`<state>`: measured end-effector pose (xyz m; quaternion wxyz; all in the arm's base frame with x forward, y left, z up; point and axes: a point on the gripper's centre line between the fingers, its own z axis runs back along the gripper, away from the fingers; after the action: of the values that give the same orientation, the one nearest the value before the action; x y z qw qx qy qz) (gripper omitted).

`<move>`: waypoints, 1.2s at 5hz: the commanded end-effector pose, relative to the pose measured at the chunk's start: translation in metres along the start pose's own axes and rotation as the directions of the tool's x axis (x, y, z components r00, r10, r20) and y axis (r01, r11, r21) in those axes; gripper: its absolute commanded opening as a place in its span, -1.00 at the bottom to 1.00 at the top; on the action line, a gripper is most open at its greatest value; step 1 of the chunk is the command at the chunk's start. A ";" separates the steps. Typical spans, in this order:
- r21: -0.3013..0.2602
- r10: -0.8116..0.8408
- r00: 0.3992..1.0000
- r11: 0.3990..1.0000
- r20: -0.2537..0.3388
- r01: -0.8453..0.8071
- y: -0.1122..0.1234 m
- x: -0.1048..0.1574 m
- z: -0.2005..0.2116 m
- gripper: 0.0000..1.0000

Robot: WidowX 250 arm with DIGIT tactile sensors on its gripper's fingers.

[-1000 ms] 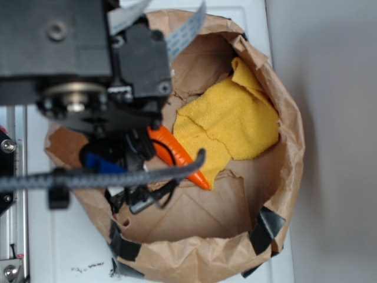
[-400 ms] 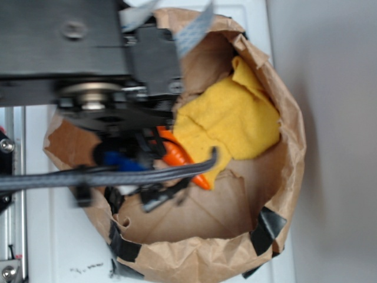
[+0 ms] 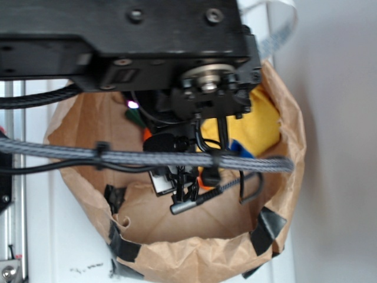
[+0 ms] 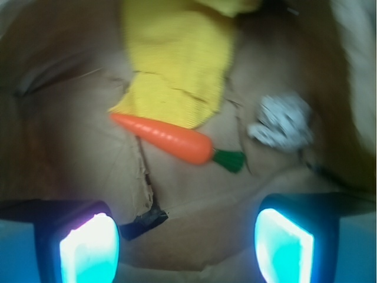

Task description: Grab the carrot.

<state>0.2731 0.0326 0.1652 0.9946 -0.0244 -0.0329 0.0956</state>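
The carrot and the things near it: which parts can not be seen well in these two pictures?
- Carrot: exterior view, almost all hidden by the arm and cables.
- Yellow cloth: top cut off by the wrist view's edge.
- White crumpled object: wrist view, too blurred to identify.
- Gripper: wrist view, the bottom edge cuts off the jaws' lower parts.

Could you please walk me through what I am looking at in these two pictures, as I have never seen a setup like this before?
This is a small robot arm working over an open brown paper bag. The exterior view looks down from above, so the black arm and its cables hide most of the bag. The wrist view comes from a camera on the arm itself, looking past its gripper; the two glowing pads at the bottom are its fingers. Inside the bag lie an orange toy carrot with a green stem, a yellow cloth touching the carrot's tip end, and a blurry white crumpled thing. The fingers are apart and hold nothing; the carrot lies beyond them.
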 end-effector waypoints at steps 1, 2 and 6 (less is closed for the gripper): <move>-0.095 -0.321 0.928 0.935 0.189 0.343 0.020 -0.016 0.026 1.00; -0.095 -0.321 0.928 0.935 0.189 0.343 0.020 -0.016 0.026 1.00; -0.018 -0.695 0.697 0.706 0.179 0.708 0.008 0.055 -0.026 1.00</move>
<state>0.3194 0.0507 0.1231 0.9568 -0.0621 -0.0940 -0.2682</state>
